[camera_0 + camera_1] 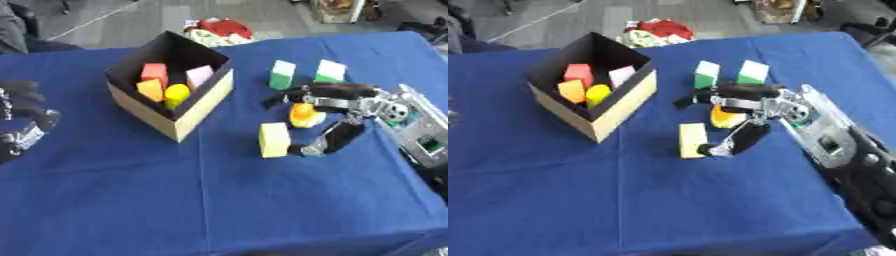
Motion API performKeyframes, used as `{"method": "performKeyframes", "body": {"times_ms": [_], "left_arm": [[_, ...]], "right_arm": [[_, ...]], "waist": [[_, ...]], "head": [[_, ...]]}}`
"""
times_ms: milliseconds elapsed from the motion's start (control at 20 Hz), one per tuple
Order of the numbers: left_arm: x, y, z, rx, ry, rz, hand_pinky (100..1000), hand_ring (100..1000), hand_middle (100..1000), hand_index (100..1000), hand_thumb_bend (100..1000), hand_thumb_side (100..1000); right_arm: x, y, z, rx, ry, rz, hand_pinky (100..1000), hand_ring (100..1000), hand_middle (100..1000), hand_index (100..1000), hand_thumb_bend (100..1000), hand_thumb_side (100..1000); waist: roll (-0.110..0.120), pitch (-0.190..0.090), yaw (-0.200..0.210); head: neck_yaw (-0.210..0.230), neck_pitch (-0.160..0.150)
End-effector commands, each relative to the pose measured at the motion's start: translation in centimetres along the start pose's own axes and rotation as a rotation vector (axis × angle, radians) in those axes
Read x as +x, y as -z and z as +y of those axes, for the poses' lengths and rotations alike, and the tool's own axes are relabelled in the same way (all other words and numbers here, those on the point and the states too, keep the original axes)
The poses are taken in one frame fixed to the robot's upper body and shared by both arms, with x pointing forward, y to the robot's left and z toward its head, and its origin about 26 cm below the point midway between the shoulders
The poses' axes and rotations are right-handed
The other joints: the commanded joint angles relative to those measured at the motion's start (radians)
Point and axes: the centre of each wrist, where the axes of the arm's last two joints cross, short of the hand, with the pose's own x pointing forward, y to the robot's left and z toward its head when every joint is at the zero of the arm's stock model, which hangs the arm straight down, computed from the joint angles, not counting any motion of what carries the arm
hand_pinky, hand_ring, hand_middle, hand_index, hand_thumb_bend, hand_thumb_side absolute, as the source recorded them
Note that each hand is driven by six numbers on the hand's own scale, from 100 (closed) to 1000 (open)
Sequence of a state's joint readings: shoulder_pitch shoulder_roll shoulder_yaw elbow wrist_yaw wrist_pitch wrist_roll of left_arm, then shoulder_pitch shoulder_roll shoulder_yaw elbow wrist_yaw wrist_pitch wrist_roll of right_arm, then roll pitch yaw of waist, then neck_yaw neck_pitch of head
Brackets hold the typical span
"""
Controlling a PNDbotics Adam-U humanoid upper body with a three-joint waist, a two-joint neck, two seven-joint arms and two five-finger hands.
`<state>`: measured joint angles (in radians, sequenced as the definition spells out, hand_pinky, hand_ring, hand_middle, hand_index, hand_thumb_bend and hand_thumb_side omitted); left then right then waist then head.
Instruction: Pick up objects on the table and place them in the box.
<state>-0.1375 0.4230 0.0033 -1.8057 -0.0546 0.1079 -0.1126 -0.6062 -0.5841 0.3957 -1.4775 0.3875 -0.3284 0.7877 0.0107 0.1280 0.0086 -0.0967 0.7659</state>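
1. Open-top cardboard box, black inside, tan outside (199,107), sits on blue tablecloth (219,200), left of centre. Inside: red block (155,72), pink block (199,75), orange block (150,89), yellow rounded pc (177,93).
2. R hand (328,107) spread over orange-and-yellow small object (304,115); fingers above, thumb below, not closed on it.
3. Pale yellow rectangular block (274,140) just beside thumb tip.
4. Two green-and-white blocks (282,74) (330,71) stand behind the hand.
5. L hand (22,117) at left edge; grip state: open, empty.

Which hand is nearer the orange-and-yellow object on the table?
Right. The right hand is spread around the orange-and-yellow object, fingers on either side of it. The left hand sits at the far left edge, beyond the box.
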Motion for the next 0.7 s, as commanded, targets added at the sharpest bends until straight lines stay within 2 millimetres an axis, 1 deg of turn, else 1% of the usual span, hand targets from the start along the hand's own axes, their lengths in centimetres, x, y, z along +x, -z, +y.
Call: {"method": "performKeyframes", "body": {"times_ms": [50, 300, 500, 650, 700], "left_arm": [[0.2, 0.0, 0.2, 0.017, -0.014, 0.001, 770, 636, 648, 815, 588, 514], [-0.2, -0.1, -0.8, 0.008, -0.055, 0.016, 768, 632, 643, 815, 584, 518], [-0.4, -0.2, -1.2, -0.002, -0.061, 0.024, 768, 630, 642, 816, 582, 521], [-0.6, -0.3, -1.4, -0.008, -0.06, 0.032, 768, 630, 642, 817, 580, 522], [-0.6, -0.3, -1.4, -0.009, -0.062, 0.033, 768, 629, 641, 817, 579, 524]], "right_arm": [[-0.8, 0.7, -0.7, 0.043, -0.025, 0.029, 946, 950, 898, 1000, 419, 258], [-1.7, 2.8, -0.8, 0.05, -0.053, 0.067, 949, 954, 897, 1000, 427, 258], [-2.8, 3.6, -0.1, 0.064, -0.055, 0.114, 947, 951, 889, 1000, 422, 269], [-3.8, 3.6, 0.7, 0.071, -0.052, 0.158, 937, 933, 844, 989, 413, 259], [-4.1, 3.5, 0.9, 0.067, -0.055, 0.173, 918, 886, 782, 968, 396, 246]], "waist": [[0.005, -0.029, 0.003], [0.009, -0.034, 0.008], [0.01, -0.034, 0.009], [0.009, -0.034, 0.01], [0.008, -0.035, 0.01]], "head": [[-0.009, 0.004], [-0.018, 0.004], [-0.021, 0.004], [-0.02, 0.004], [-0.019, 0.004]]}}
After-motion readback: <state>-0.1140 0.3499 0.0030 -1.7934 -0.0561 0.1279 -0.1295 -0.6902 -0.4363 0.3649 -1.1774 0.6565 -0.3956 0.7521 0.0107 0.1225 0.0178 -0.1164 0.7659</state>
